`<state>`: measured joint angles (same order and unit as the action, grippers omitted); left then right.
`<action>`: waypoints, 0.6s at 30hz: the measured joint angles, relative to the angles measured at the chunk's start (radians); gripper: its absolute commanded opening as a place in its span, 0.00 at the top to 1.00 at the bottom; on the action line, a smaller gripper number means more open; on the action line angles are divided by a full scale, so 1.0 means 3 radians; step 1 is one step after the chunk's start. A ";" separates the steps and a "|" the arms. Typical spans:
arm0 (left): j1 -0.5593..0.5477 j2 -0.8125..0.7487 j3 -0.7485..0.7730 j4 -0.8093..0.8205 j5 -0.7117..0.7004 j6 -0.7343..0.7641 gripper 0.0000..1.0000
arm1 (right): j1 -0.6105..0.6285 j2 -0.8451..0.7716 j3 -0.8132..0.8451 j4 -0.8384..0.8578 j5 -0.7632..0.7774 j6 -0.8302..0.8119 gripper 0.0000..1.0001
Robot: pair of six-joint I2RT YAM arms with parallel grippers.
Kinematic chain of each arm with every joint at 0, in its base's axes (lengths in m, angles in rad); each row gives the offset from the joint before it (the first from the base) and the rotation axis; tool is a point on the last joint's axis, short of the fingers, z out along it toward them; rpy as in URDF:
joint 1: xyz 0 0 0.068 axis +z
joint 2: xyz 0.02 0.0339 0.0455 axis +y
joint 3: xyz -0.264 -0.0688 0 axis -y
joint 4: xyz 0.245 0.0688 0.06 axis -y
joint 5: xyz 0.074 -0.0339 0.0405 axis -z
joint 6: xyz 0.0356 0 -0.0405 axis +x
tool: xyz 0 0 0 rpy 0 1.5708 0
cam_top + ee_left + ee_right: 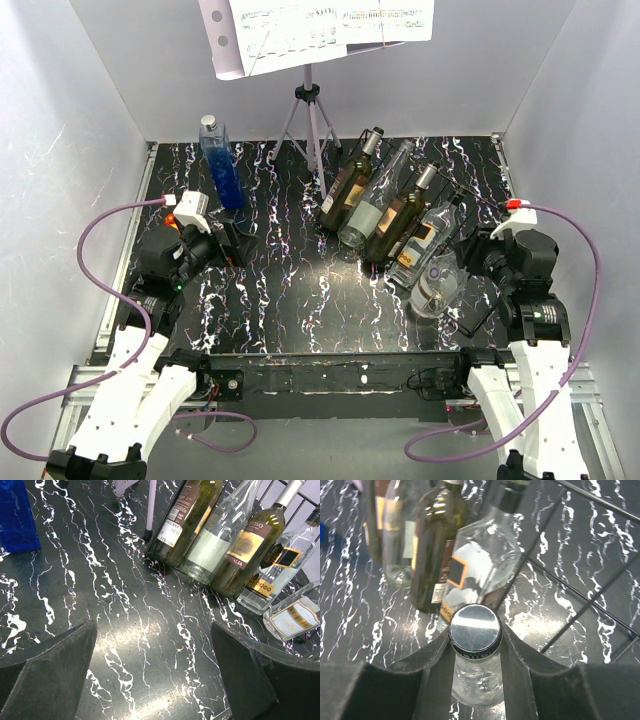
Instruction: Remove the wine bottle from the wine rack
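Observation:
The black wire wine rack stands right of centre and carries several bottles leaning side by side. At its near right end is a clear wine bottle with a silver cap. My right gripper is shut on that bottle's neck just under the cap, with a finger on each side. Rack wires run behind the bottle on the right. The same clear bottle shows at the right edge of the left wrist view. My left gripper hangs open over bare tabletop left of the rack, holding nothing.
A tall blue bottle stands at the back left, near the left arm. A grey tripod music stand with sheet music stands behind the rack. Dark green bottles and clear bottles fill the rack. White walls enclose the black marbled table.

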<state>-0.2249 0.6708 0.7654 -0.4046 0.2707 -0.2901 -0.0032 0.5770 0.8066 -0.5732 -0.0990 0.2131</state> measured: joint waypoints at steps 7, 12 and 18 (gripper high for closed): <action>0.0000 -0.0009 0.0000 0.0000 -0.0006 -0.0005 0.02 | 0.0362 -0.0070 0.0000 0.0038 -0.0379 -0.0037 0.99; 0.0000 -0.0017 0.0000 -0.0008 -0.0011 -0.0005 0.02 | 0.0866 -0.0062 0.0001 0.0137 -0.0390 -0.0069 0.99; 0.0000 -0.0025 0.0000 -0.0010 -0.0019 -0.0005 0.02 | 0.1628 0.0182 0.0000 0.0506 -0.0300 -0.0292 0.99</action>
<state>-0.2249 0.6632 0.7654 -0.4076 0.2649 -0.2916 0.4850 0.6315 0.8066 -0.4213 -0.1890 0.1253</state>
